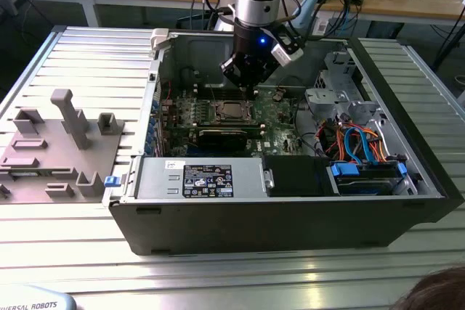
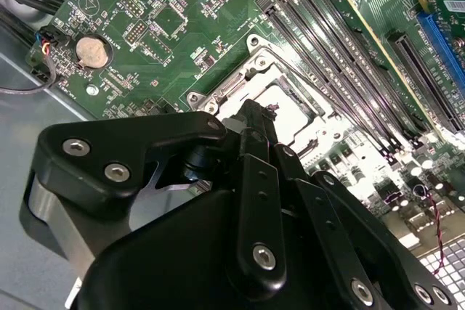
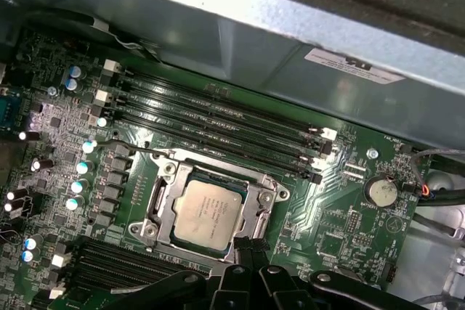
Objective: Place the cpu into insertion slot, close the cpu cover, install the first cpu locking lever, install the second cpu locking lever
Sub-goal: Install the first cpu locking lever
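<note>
At the centre of the first wrist view the flat square silver-grey cpu [image 3: 206, 213] lies in the shiny-rimmed square insertion slot [image 3: 163, 173] under the thin silvery metal cpu cover [image 3: 254, 208], while the black jointed gripper [image 3: 245, 248], fingers together, hovers at its edge.

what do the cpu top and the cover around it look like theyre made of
cpu: looks like matte silver-grey metal, a flat, evenly dull top with faint print. cover: likely thin bare steel, shinier, with bright glints along its edges.
</note>
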You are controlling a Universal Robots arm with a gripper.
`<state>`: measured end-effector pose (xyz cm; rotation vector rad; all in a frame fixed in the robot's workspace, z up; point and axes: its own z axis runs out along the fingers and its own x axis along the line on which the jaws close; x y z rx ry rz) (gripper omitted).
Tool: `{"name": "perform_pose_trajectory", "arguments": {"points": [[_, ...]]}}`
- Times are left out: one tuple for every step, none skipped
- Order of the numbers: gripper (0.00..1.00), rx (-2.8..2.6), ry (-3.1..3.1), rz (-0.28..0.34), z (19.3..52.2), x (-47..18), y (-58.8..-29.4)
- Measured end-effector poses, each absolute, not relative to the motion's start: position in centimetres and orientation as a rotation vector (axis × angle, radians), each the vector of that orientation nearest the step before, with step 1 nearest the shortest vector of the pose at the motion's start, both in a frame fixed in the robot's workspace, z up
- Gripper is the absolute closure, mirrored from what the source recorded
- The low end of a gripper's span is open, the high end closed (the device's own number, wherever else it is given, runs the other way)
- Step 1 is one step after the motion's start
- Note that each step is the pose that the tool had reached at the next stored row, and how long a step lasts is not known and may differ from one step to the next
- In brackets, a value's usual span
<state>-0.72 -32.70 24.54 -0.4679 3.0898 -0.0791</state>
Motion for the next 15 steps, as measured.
{"name": "perform_pose_trajectory", "arguments": {"points": [[0.89,-0.47,3.089,-0.079,24.54,-0.72,-32.7],[0.89,-0.471,3.089,-0.079,24.54,-0.72,-32.7],[0.89,-0.478,3.088,-0.079,24.54,-0.72,-32.7],[0.89,-0.492,3.086,-0.079,24.54,-0.72,-32.7],[0.89,-0.507,3.083,-0.079,24.54,-0.72,-32.7],[0.89,-0.512,3.082,-0.079,24.54,-0.72,-32.7],[0.89,-0.513,3.082,-0.079,24.54,-0.72,-32.7],[0.89,-0.515,3.081,-0.079,24.54,-0.72,-32.7],[0.89,-0.517,3.081,-0.079,24.54,-0.72,-32.7],[0.89,-0.52,3.081,-0.079,24.54,-0.72,-32.7],[0.89,-0.521,3.08,-0.079,24.54,-0.72,-32.7],[0.89,-0.523,3.08,-0.079,24.54,-0.72,-32.7],[0.89,-0.524,3.08,-0.079,24.54,-0.72,-32.7],[0.89,-0.525,3.08,-0.079,24.54,-0.72,-32.7],[0.89,-0.527,3.079,-0.079,24.54,-0.72,-32.7]]}}
